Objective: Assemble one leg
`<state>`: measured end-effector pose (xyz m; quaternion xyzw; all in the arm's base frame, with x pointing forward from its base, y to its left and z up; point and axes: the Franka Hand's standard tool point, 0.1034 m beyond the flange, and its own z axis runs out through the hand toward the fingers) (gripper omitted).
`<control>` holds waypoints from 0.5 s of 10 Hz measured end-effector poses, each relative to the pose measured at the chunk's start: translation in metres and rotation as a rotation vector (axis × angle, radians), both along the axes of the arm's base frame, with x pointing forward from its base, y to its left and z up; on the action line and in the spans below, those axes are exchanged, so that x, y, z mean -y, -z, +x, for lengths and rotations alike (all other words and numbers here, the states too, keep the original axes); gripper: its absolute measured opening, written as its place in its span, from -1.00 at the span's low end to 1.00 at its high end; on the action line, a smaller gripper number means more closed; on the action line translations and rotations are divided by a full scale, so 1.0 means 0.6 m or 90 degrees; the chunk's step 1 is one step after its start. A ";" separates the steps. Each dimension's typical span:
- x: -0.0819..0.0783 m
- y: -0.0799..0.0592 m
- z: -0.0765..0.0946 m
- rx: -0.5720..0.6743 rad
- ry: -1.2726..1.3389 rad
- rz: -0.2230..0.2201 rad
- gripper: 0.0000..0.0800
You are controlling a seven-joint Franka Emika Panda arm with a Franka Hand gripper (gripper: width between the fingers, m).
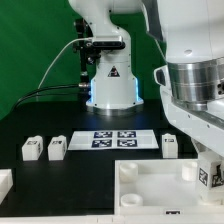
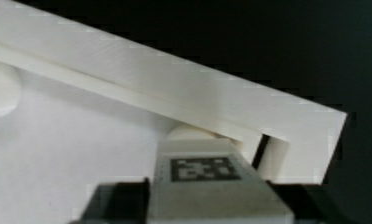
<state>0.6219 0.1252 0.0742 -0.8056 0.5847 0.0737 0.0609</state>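
Wrist view: my gripper (image 2: 204, 192) is clamped narrowly on a leg (image 2: 204, 165), tag facing the camera, right at the panel (image 2: 130, 90) corner. The socket is probably beneath it but hidden, so I should hold the leg upright, centre it, then press down gently.

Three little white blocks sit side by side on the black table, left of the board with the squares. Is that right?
Not quite: only two sit there, not three. The exterior view shows the leftmost leg and the second leg side by side on the black table, on that view's left of the marker board. The third leg sits on the board's other side.
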 end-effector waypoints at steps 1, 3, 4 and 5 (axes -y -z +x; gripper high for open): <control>0.000 0.000 0.000 0.002 -0.012 0.000 0.11; -0.005 0.005 -0.006 0.028 -0.098 0.000 0.43; -0.005 0.007 -0.011 0.043 -0.185 0.001 0.58; -0.003 0.004 -0.009 0.065 -0.302 0.000 0.61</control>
